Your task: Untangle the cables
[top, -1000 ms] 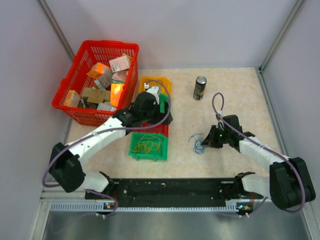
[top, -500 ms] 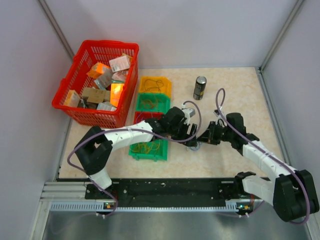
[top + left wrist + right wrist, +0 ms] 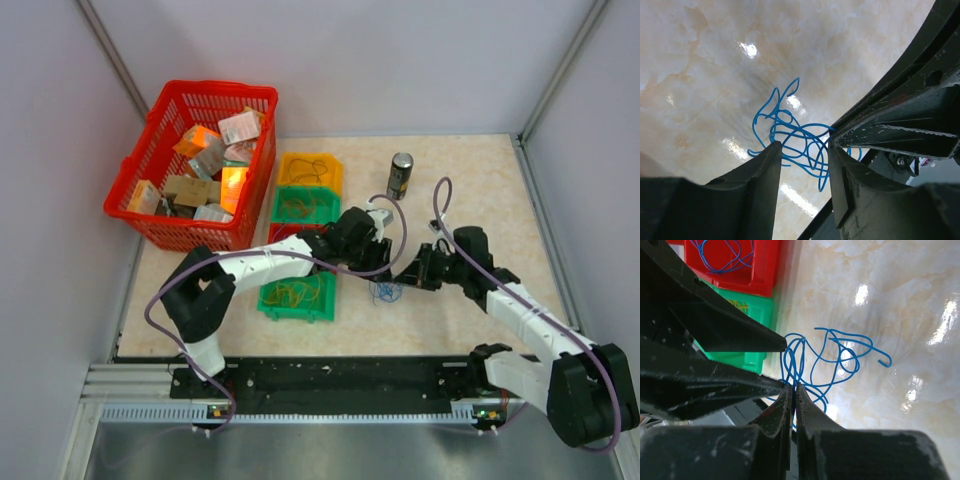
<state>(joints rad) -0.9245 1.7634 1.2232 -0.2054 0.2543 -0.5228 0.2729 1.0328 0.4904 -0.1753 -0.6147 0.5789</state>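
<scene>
The cables [image 3: 790, 131], a blue tangle, hang over the table [image 3: 480, 180] just right of the green bin [image 3: 296, 315]. My right gripper [image 3: 794, 389] is pinched tight on a strand at the tangle's edge. My left gripper [image 3: 804, 150] stands half open astride the loops, clamping nothing.

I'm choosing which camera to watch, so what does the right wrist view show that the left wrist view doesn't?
Only the right wrist view: a red bin holding blue wire, a green bin beside it, and the right fingers pinched shut on a strand of the blue cable tangle. Both: the left fingers parted, the tangle showing between them, hanging over the marbled table.
</scene>
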